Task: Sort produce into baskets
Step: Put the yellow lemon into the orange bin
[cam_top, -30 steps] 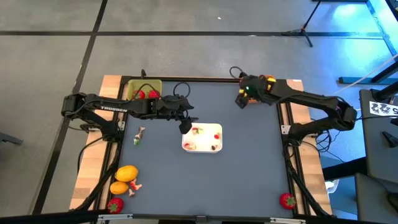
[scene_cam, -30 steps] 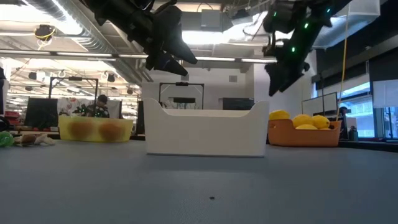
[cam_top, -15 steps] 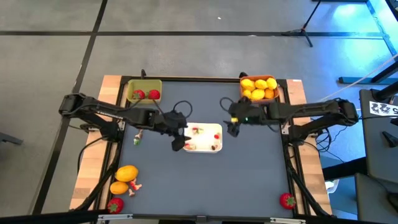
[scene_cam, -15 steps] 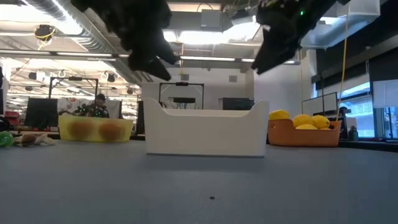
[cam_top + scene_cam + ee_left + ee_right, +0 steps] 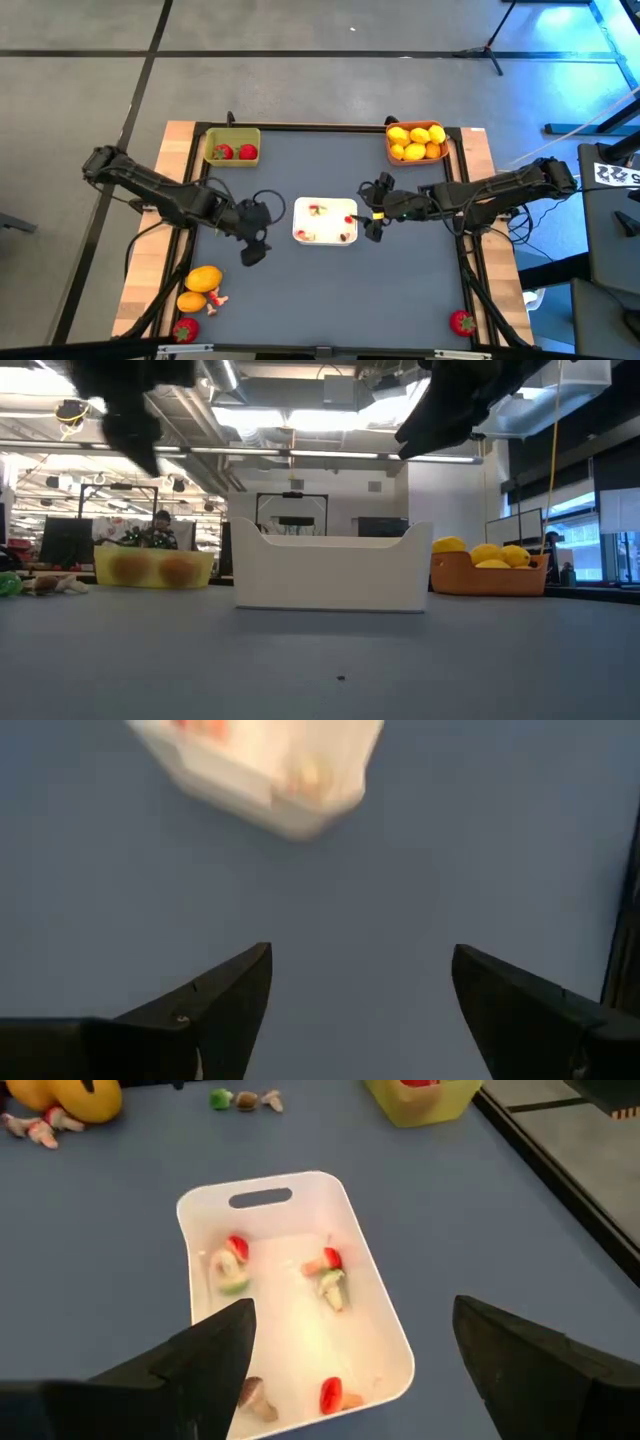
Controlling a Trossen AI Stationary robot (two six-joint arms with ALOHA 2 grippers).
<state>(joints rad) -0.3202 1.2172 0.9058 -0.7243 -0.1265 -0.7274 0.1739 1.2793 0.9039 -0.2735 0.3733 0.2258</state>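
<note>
Only the right arm has drawn nearer the white tray [image 5: 325, 222] — left gripper [image 5: 253, 250] now off its near-left corner, right gripper [image 5: 372, 226] just beside its right end, each spread open and empty. Lemons [image 5: 416, 140] fill the orange basket [image 5: 392, 152]; what look like two strawberries [image 5: 234, 152] sit in the yellow-green basket [image 5: 214, 140].

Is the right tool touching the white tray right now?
Apart. The right wrist view shows the right tool open above the white tray, its fingers holding nothing. The high view puts it just off the tray's right edge.
</note>
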